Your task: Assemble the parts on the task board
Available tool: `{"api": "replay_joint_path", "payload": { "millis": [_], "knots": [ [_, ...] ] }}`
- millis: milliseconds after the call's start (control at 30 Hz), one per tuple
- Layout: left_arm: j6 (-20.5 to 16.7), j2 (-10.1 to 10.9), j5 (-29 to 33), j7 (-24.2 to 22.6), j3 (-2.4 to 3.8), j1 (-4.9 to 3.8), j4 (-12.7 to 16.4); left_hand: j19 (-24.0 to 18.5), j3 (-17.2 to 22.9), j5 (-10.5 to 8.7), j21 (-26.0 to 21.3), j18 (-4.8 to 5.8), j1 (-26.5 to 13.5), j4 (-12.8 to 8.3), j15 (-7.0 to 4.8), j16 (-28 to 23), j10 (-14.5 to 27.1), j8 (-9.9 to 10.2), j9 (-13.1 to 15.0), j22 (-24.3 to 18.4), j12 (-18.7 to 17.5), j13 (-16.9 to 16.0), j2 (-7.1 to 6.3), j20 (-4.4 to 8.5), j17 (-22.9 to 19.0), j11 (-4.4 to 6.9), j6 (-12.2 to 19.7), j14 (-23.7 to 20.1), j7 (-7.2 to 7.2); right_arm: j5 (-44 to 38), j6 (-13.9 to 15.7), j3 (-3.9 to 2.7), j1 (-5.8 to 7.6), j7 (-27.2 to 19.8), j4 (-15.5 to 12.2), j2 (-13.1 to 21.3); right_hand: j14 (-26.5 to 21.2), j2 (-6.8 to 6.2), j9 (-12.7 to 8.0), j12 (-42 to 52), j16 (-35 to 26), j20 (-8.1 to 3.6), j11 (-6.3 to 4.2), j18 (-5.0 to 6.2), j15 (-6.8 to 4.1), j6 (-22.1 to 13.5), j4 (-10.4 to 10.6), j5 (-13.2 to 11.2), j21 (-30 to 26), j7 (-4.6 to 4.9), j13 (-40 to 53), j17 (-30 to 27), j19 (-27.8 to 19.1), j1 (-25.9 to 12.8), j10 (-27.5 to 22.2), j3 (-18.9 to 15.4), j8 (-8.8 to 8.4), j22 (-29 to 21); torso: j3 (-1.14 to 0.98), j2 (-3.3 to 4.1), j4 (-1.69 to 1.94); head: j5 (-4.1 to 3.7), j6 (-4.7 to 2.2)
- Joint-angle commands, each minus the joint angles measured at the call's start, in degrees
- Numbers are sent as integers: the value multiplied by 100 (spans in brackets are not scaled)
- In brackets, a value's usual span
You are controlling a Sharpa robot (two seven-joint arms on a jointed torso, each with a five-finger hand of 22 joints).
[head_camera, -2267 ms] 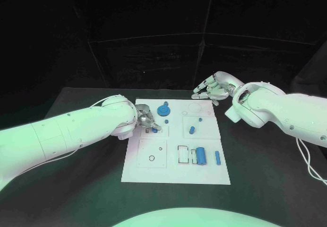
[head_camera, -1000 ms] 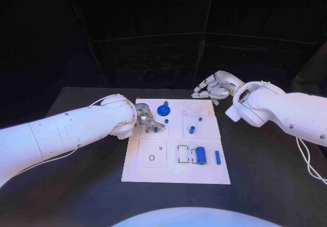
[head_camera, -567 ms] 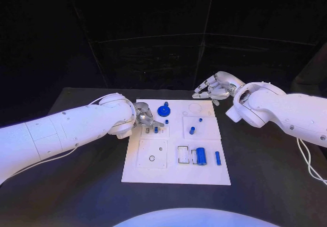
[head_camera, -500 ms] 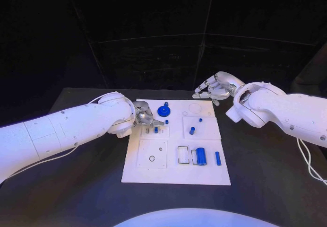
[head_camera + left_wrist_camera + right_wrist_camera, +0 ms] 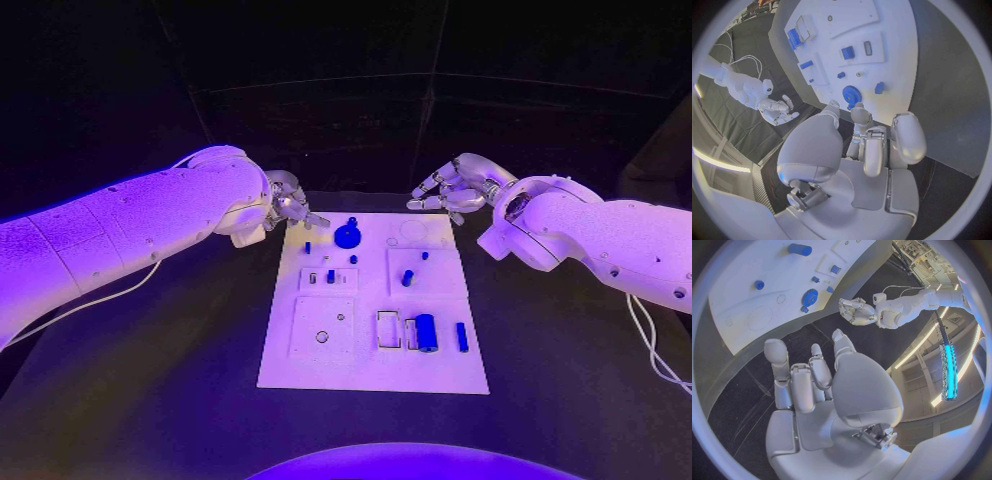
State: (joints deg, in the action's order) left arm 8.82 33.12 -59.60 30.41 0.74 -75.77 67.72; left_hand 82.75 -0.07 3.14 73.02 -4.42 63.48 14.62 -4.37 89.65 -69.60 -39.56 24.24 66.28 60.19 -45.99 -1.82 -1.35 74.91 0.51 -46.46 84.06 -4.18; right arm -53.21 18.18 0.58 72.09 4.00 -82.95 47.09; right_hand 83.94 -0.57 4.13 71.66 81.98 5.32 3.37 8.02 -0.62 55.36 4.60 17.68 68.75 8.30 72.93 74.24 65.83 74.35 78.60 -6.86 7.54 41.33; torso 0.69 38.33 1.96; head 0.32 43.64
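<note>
No legible text, labels, nos. or signs are seen on the task board [image 5: 372, 375] or elsewhere.

Head camera looks down from above; both wrist cameras, behind their palms, share the task board [image 5: 372, 300].

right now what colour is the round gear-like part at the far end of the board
Blue. The gear-like part shows best in the left wrist view, on the white task board.

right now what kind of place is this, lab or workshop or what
Most likely a robotics test lab: a black table bears only a white task board with small blue parts. The left hand and right hand hover past its far corners, before dark curtain-like walls.
</note>
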Motion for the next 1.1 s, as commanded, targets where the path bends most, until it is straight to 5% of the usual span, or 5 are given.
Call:
{"api": "replay_joint_path", "payload": {
  "millis": [33,200,467,633,1100],
  "knots": [
    [686,-132,48,132,6,-49,-312,2,-45,36,10,-37,50,8,30,32,-14,35,-16,39,44,-35,1,-53,1503,-32,39,593,-3,12,12,-3,13,-57,13,-24,270,18,-9,-21,-20,-11,-14,72,-41,-13,-10,24,-38,-13,-5,-5,-37,-38,-24,-35,21,-5,6,12,-12,13,1],
    [973,-387,-67,143,-2,-83,-893,23,-99,27,39,-30,38,41,37,35,-41,47,-50,82,82,-62,28,-64,1509,-35,1,594,-3,12,8,-3,13,-61,33,-54,270,18,-9,-21,-20,-11,-14,72,-41,-13,-10,24,-38,-13,-5,-5,-37,-38,-24,-35,21,-5,7,7,-7,21,17],
    [1140,-620,-106,85,-69,-71,-1402,50,-200,0,75,-22,11,99,36,35,-81,60,-99,135,139,-104,64,-72,1509,-30,-70,594,5,12,1,-3,12,-68,47,-72,271,23,-9,-19,-18,-11,-14,71,-41,-14,-10,29,-38,-13,-3,-1,-35,-35,-22,-37,22,-1,3,1,-5,26,36],
    [1138,-714,-110,12,-149,-41,-1540,63,-283,-13,92,-18,4,131,27,35,-106,42,-124,163,174,-128,83,-68,1509,-14,-163,594,26,12,1,-3,12,-68,45,-59,271,23,-9,-19,-18,-11,-14,71,-41,-14,-10,29,-38,-13,-3,-1,-35,-35,-22,-37,22,-1,6,-3,0,7,46],
    [1029,-888,-111,-146,-233,92,-1744,93,-375,-15,147,-3,11,151,12,35,-146,30,-154,242,226,-173,117,-58,1509,5,-249,594,50,11,-4,-3,11,-76,69,-86,273,31,-9,-22,-17,-11,-15,71,-41,-17,-10,37,-40,-13,-6,3,-33,-24,-24,-39,23,-2,1,-1,-8,6,56]
  ]
}}
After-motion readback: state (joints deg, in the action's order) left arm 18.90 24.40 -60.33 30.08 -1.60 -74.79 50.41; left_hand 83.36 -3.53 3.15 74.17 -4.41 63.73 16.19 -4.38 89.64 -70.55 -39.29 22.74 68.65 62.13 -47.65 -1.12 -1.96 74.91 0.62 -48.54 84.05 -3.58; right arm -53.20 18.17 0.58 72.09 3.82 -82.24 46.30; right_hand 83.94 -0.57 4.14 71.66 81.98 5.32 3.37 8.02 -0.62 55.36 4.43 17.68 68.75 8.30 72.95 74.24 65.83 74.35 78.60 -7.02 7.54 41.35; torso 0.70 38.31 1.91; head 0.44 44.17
